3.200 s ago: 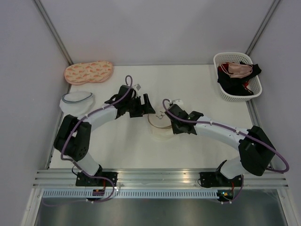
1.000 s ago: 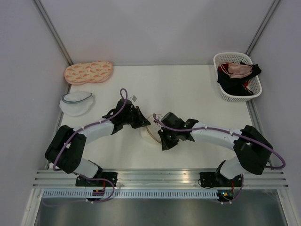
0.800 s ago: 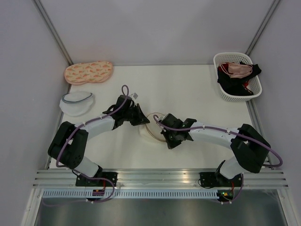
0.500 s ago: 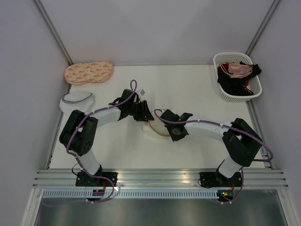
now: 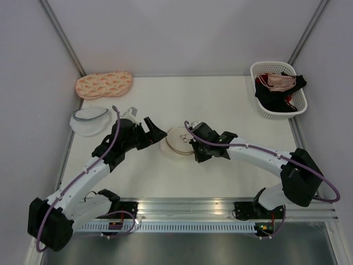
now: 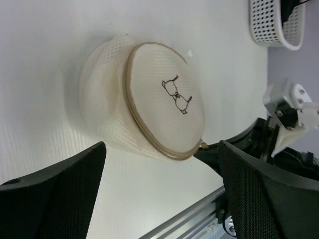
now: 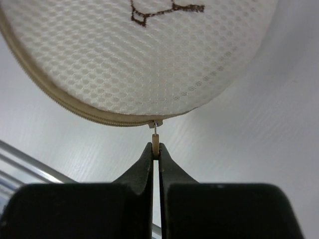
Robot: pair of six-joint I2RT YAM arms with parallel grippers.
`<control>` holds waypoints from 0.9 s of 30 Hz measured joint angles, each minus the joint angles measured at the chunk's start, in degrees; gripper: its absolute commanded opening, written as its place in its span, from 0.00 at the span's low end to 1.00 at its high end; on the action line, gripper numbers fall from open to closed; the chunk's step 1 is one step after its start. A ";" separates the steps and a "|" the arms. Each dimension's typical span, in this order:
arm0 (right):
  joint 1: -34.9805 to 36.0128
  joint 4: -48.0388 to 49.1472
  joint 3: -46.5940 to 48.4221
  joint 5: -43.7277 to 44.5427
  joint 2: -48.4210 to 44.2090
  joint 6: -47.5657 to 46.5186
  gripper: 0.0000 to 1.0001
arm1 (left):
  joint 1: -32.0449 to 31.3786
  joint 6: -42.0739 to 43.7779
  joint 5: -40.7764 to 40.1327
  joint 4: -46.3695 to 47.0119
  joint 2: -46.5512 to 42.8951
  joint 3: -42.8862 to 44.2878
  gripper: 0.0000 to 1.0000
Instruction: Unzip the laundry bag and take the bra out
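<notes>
The laundry bag (image 5: 177,142) is a round cream mesh pouch lying mid-table, its flat face with the black bra symbol turned up. My right gripper (image 5: 194,150) is at its right rim, shut on the small cream zip pull (image 7: 156,144). The zip rim (image 7: 99,118) looks closed on both sides of the slider. In the right wrist view the bag (image 7: 139,59) fills the top. My left gripper (image 5: 156,128) is open and empty just left of the bag, not touching it. In the left wrist view the bag (image 6: 149,114) lies ahead of the spread fingers (image 6: 65,179). The bra is hidden.
A white mesh pouch with a grey-blue rim (image 5: 89,118) and a peach patterned pouch (image 5: 103,84) lie at the far left. A white basket (image 5: 277,91) with pink and black garments stands at the back right, also in the left wrist view (image 6: 276,25).
My left gripper has let go of the bag and drawn back to the left. My right gripper has moved a little left with the bag, still at its right side. The bag has shifted slightly.
</notes>
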 measured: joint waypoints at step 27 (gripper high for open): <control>5.01 14.43 -2.45 -27.17 4.28 -2.03 0.01 | -4.96 -21.44 7.67 14.60 -1.42 -17.51 0.83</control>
